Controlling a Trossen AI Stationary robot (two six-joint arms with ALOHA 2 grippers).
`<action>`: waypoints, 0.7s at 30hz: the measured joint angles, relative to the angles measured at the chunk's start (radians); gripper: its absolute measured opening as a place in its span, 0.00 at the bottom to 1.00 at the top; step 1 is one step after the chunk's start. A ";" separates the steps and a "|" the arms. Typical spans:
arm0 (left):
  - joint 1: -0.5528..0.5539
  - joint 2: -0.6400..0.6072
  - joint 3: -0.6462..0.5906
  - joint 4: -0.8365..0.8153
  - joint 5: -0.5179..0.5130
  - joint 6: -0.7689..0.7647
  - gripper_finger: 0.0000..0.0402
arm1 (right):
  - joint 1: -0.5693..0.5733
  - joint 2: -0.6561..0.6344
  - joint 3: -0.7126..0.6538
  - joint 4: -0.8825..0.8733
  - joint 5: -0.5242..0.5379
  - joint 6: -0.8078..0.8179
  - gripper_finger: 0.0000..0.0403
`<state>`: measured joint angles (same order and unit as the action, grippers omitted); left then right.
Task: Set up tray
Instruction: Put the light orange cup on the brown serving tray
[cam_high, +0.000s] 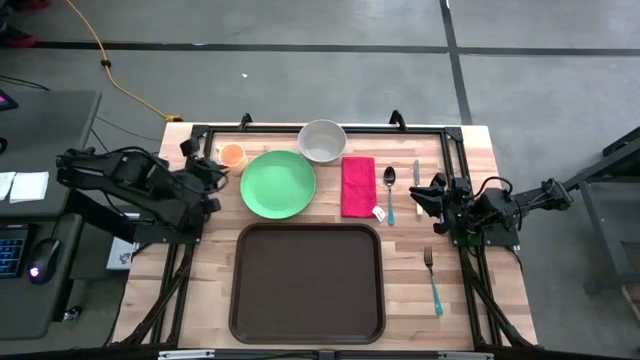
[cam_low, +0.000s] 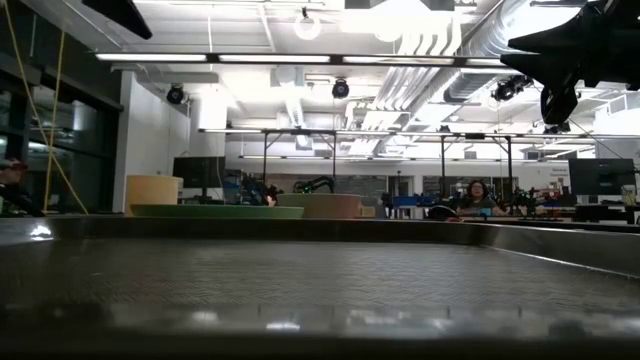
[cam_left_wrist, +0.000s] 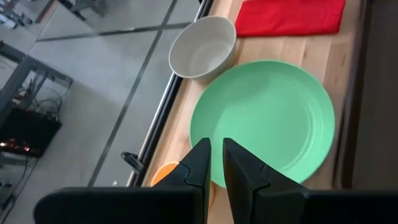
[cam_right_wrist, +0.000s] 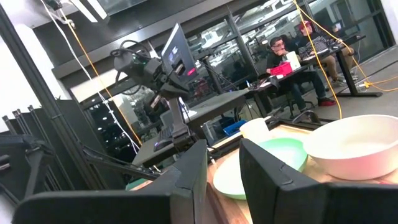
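Observation:
The dark brown tray lies flat on the near middle of the table, and its rim and floor fill the lower part of the low view. My left gripper hangs over the table's far left, above the green plate's left edge and the orange cup; its fingers are all but together and touch nothing. My right gripper hovers over the far right, beside the knife and spoon. It is narrowly open and holds nothing.
Beyond the tray's far rim lie a green plate, a pale bowl and a folded red napkin. A teal-handled fork lies right of the tray. A black metal frame borders the table. People sit at desks in the room.

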<state>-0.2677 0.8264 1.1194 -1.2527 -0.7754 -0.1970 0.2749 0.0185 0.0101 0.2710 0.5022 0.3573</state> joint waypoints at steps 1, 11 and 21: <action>0.000 0.016 0.000 0.000 -0.001 -0.010 0.18 | 0.000 0.000 0.000 0.000 0.000 0.000 0.18; 0.189 0.162 -0.001 -0.002 0.133 -0.028 0.18 | 0.000 0.000 0.000 0.000 -0.003 0.000 0.18; 0.434 0.191 -0.001 0.004 0.240 0.158 0.18 | 0.000 0.000 0.000 -0.004 -0.005 0.000 0.18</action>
<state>0.1667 1.0173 1.1183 -1.2488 -0.5351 -0.0386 0.2745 0.0185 0.0101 0.2675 0.4973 0.3573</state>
